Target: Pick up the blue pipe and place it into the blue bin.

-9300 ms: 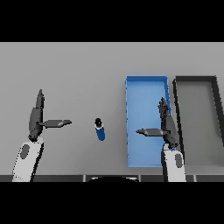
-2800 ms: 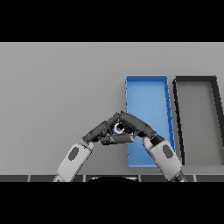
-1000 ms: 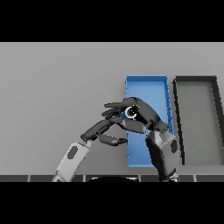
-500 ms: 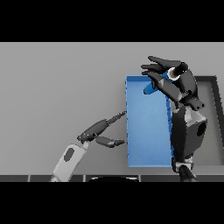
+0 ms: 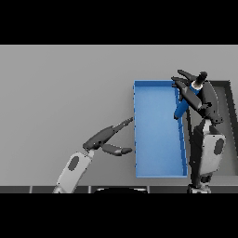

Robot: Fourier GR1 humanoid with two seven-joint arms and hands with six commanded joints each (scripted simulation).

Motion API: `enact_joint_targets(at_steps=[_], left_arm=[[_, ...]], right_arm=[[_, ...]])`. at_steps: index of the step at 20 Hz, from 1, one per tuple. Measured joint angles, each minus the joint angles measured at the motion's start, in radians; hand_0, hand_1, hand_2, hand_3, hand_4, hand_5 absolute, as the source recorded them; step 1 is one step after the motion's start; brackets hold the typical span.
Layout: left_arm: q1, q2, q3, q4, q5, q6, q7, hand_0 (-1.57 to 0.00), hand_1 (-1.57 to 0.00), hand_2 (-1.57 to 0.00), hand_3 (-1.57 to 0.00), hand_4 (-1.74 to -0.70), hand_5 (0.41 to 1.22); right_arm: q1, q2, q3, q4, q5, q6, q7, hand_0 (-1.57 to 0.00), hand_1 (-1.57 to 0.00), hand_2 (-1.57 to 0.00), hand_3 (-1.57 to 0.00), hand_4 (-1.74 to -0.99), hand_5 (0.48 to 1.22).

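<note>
The blue pipe (image 5: 182, 108) with a dark end cap (image 5: 200, 79) is held in my right hand (image 5: 204, 100), tilted, above the far right edge of the blue bin (image 5: 158, 135). The hand's fingers curl round the pipe from the right, and its lower blue end hangs over the bin's right wall. My left hand (image 5: 108, 135) lies low over the table just left of the bin, fingers straight and pointing towards the bin, holding nothing.
A dark grey bin (image 5: 230, 116) stands right of the blue bin, mostly covered by my right forearm (image 5: 208, 153). Grey table (image 5: 60, 93) stretches to the left and far side.
My right hand has lowered slightly and moved right with the pipe, now at the blue bin's right wall. The left hand stays left of the bin, little changed.
</note>
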Motion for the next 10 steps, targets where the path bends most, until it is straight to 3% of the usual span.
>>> enact_joint_targets(at_steps=[5,8,10], left_arm=[[-0.001,0.018,0.009,-0.001,-0.014,0.01,-0.031,0.0,0.0,0.0,0.0,-0.93,0.465],[-0.002,0.013,0.003,-0.003,-0.022,0.018,-0.02,0.0,0.0,0.0,0.0,-0.93,0.47],[-0.007,0.006,0.003,0.006,-0.028,0.025,-0.031,0.0,0.0,0.0,0.0,-0.92,0.476]], right_arm=[[0.162,-0.053,0.085,0.054,0.019,-0.116,0.0,-1.57,-1.57,-1.57,-1.57,-1.5,1.221],[0.246,-0.097,0.178,0.07,-0.002,-0.23,0.0,-1.57,-1.57,-1.57,-1.57,-1.498,1.221],[0.278,-0.145,0.239,0.101,-0.07,-0.311,0.0,-1.57,-1.57,-1.57,-1.57,-1.497,1.221]])
